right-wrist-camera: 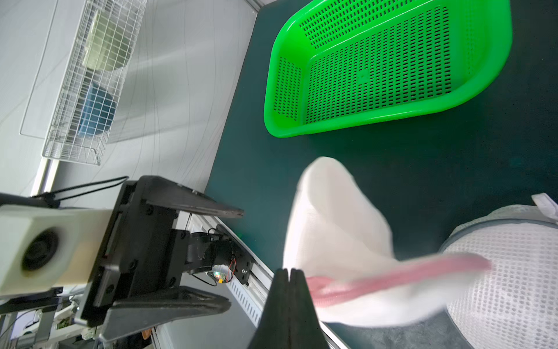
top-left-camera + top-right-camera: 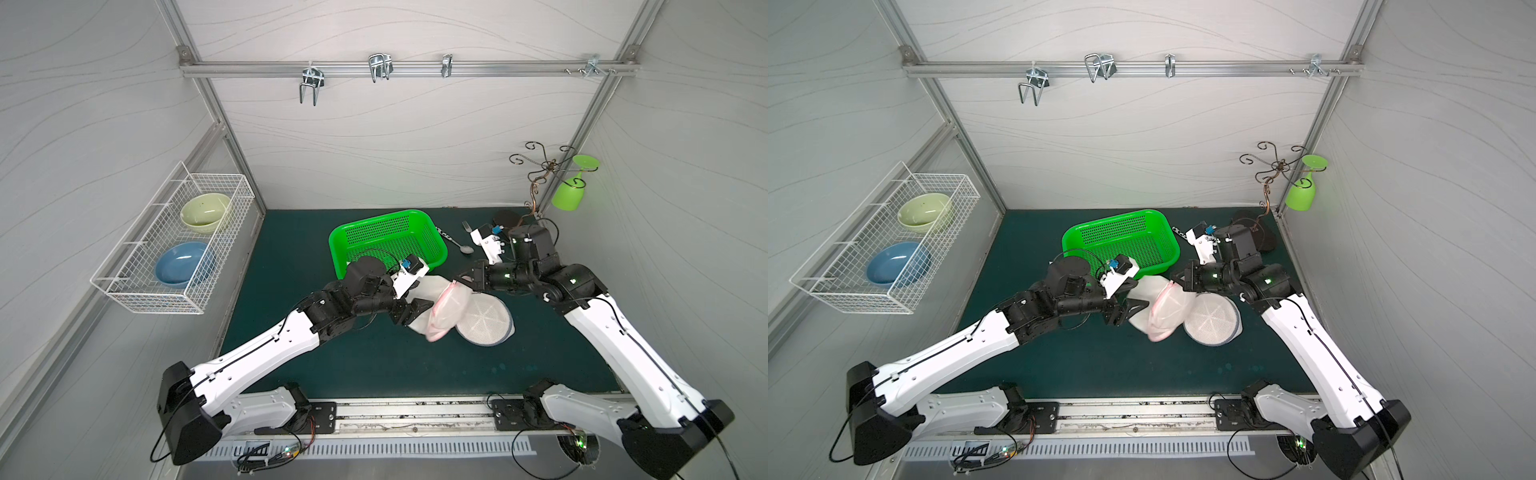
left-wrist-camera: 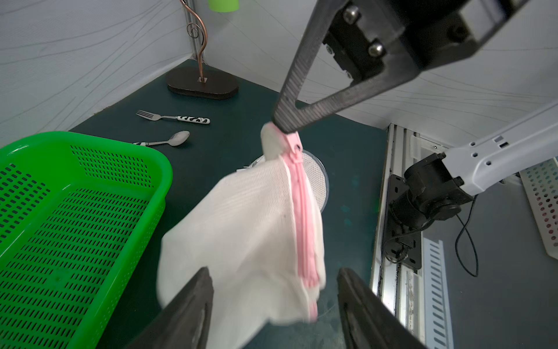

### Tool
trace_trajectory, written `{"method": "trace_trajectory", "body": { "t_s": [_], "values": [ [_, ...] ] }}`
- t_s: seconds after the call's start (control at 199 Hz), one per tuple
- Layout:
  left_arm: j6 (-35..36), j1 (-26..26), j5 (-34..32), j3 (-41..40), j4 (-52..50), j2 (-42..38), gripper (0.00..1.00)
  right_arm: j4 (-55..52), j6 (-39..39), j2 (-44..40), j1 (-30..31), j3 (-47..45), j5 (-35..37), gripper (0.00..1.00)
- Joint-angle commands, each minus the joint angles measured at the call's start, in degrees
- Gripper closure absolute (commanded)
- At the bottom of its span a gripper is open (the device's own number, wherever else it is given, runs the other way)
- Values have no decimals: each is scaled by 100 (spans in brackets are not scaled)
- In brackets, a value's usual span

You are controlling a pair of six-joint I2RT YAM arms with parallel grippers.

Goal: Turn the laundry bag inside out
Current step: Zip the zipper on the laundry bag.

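Dark-green table [image 2: 374, 365], with the white mesh laundry bag [image 3: 241, 226] hanging over it near the basket [image 1: 362, 121], seemingly not yet turned.
The right gripper [image 1: 290, 273] is pinching the bag's pink zipper [image 3: 303, 217] end, jaws closed tight; the left gripper [image 3: 273, 273] is gaping beside it, gripping nothing.

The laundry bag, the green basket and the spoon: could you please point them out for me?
laundry bag [image 3: 241, 229]: left wrist view, on its white mesh side.
green basket [image 1: 377, 75]: right wrist view, on its bare perforated floor.
spoon [image 3: 180, 138]: left wrist view, on its bowl.
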Motion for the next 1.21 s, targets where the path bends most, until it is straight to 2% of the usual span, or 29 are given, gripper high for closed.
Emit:
{"method": "trace_trajectory", "body": {
  "t_s": [0.0,0.111,0.297,0.494,0.569,0.675,0.751,0.967,1.078,1.204],
  "values": [
    [-246,-20,220,344,247,112,41,293,-92,73,278,-12,104,100],
    [-241,-22,329,330,216,145,48,459,94,170,476,10,143,100],
    [-323,-20,354,304,250,220,53,737,569,251,708,52,182,100],
    [-589,-18,410,226,569,294,43,758,719,251,834,155,410,100],
    [-671,-18,335,183,653,300,44,732,727,265,847,186,484,100],
    [-742,-22,286,136,734,314,51,719,745,283,856,238,542,100],
    [-752,-24,242,141,727,324,60,732,761,300,862,290,575,100],
    [-450,-18,170,251,379,372,100,563,727,271,862,451,844,100],
    [-314,-21,177,263,247,305,100,230,577,194,754,503,1268,100],
    [-250,-24,180,163,247,94,100,-97,553,14,203,356,1386,100]
  ]
}}
